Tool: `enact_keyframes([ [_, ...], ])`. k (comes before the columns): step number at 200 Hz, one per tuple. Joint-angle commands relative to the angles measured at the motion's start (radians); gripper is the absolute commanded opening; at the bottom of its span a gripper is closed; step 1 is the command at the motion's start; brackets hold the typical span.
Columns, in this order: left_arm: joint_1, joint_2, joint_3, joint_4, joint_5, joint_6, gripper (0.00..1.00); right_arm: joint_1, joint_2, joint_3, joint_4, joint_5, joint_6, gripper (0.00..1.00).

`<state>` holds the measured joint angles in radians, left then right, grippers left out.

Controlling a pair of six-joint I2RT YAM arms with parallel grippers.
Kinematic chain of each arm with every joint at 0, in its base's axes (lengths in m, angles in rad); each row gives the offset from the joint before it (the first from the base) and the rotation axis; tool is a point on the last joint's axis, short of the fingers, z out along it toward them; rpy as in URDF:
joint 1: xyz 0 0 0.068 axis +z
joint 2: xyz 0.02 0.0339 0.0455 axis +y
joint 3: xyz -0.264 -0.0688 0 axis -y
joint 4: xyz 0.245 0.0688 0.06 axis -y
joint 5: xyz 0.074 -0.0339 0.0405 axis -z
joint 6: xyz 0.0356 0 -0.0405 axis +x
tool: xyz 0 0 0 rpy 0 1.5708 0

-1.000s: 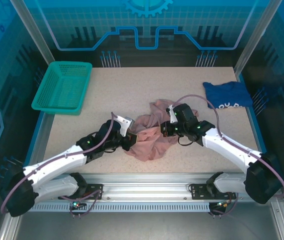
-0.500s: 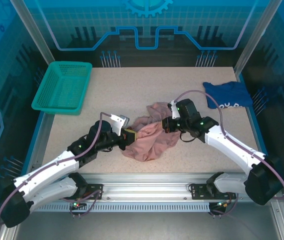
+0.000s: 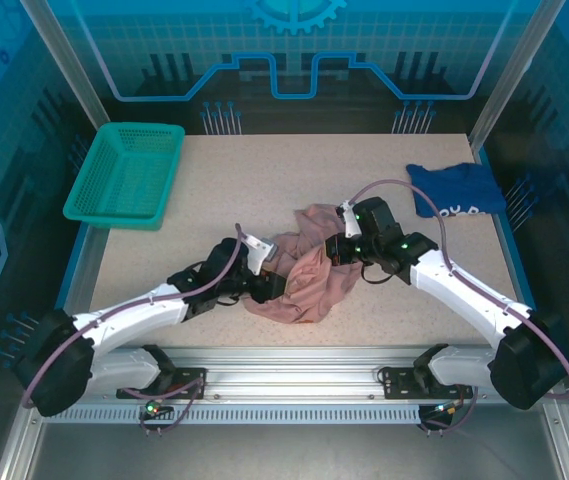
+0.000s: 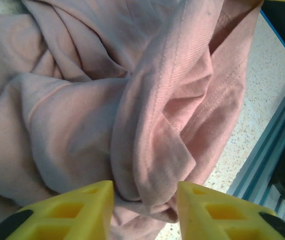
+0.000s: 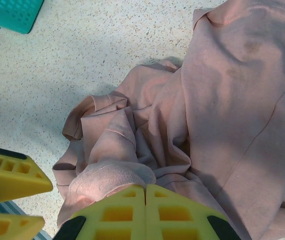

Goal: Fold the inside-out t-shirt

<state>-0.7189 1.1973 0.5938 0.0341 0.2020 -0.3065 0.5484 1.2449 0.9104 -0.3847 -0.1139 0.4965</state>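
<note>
Pink t-shirt [image 3: 304, 290] lies bunched, right of the green basket [image 3: 124, 175]. Left gripper [image 4: 145, 197]: fingers apart, straddling a fold. Right gripper [image 5: 145, 190]: fingers together at a rolled hem; can't tell whether it's pinched.

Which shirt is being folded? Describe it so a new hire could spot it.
On the speckled table, look near the front edge, at the middle. The pink t-shirt lies there in a crumpled heap; the other garment, a dark blue shirt with white print, sits by the right edge.
</note>
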Motion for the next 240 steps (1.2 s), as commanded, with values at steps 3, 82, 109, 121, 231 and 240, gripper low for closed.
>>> enact_keyframes([
  [3,-0.054,0.018,0.056,-0.002,-0.040,0.068,0.44,-0.013,0.008,-0.011,-0.006,-0.018,0.002,0.00],
  [82,-0.115,0.094,0.113,-0.048,-0.136,0.124,0.44,-0.012,0.016,-0.014,0.004,-0.030,-0.001,0.00],
  [109,-0.116,0.117,0.127,-0.046,-0.127,0.126,0.36,-0.012,0.013,-0.020,0.004,-0.029,0.001,0.00],
  [121,-0.116,0.119,0.128,-0.045,-0.127,0.125,0.31,-0.012,0.010,-0.022,0.004,-0.027,0.001,0.00],
  [231,-0.104,-0.058,0.094,-0.065,-0.187,0.090,0.00,-0.018,-0.021,0.021,-0.038,0.003,-0.017,0.00],
  [240,-0.096,-0.098,0.093,-0.062,-0.188,0.077,0.00,-0.025,-0.036,0.035,-0.053,0.010,-0.026,0.00],
])
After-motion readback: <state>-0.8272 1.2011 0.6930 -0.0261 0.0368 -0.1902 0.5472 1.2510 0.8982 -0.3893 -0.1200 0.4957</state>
